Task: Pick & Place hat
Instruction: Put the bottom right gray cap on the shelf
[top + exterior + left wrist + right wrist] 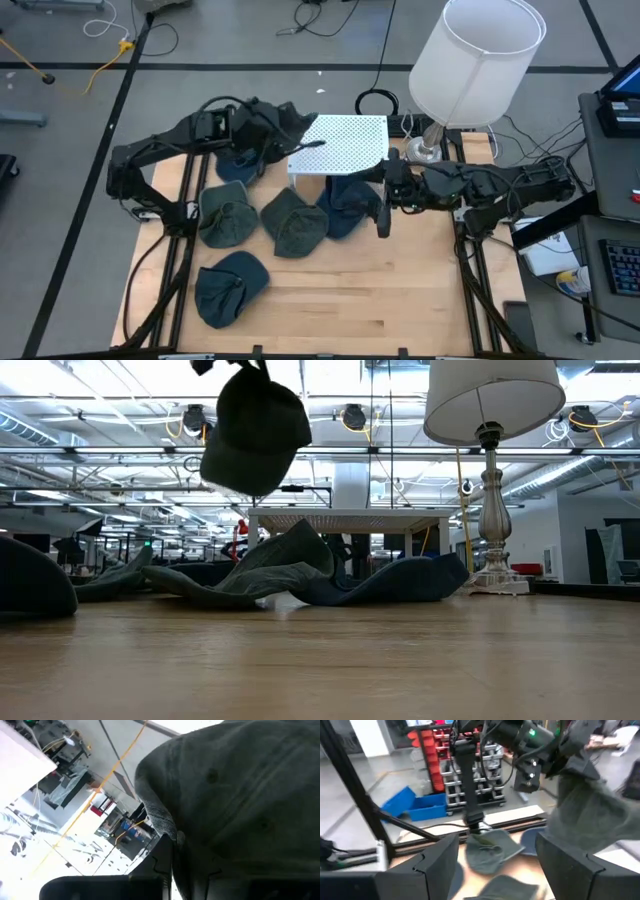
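A dark grey-green hat (255, 430) hangs high above the table from my left gripper (232, 366), which is shut on it. In the high view this hat (285, 128) is at the left edge of a white perforated stand (342, 145). The hat (240, 805) fills the right half of the left wrist view. My right gripper (384, 212) is open and high over the table, in the high view beside a blue hat (345, 205) that lies flat partly under the stand. The right wrist view shows its spread fingers (440, 862) and the held hat (590, 805) beyond. My left gripper holds the dark hat by cloth at its upper edge (243, 372), coming from above. The hat hangs below the fingers, lifted clear of the table and the other hats. In the left wrist view the fingers show at the bottom, with the hat's edge between them.
Several more hats lie on the wooden table: two grey-green ones (228, 218) (295, 222), a blue one (235, 167) under the left arm, one near the front (230, 285). A lamp (470, 60) stands at the far right. The table's near right area (400, 300) is bare wood.
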### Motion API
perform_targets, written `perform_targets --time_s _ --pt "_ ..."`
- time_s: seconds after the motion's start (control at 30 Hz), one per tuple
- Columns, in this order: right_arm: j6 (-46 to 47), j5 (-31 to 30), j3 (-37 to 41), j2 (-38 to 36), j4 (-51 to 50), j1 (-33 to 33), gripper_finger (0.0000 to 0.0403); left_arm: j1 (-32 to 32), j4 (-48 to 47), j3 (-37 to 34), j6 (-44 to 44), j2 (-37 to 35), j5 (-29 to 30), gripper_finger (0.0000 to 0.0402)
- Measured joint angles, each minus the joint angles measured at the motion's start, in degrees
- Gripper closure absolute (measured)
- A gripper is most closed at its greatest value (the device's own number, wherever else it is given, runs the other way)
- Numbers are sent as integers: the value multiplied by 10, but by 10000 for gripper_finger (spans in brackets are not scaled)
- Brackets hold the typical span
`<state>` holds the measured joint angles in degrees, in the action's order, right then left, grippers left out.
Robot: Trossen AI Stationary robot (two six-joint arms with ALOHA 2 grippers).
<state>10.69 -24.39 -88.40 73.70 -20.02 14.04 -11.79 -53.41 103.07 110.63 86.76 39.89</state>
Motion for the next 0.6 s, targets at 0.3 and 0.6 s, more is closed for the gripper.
perform_targets --time_s 0.3,0.6 --pt "-67 -124 0 -14 19 0 149 -22 4 -2 32 25 -106 379" --pt "-72 -131 0 -19 22 1 149 -37 9 -2 62 73 -162 379"
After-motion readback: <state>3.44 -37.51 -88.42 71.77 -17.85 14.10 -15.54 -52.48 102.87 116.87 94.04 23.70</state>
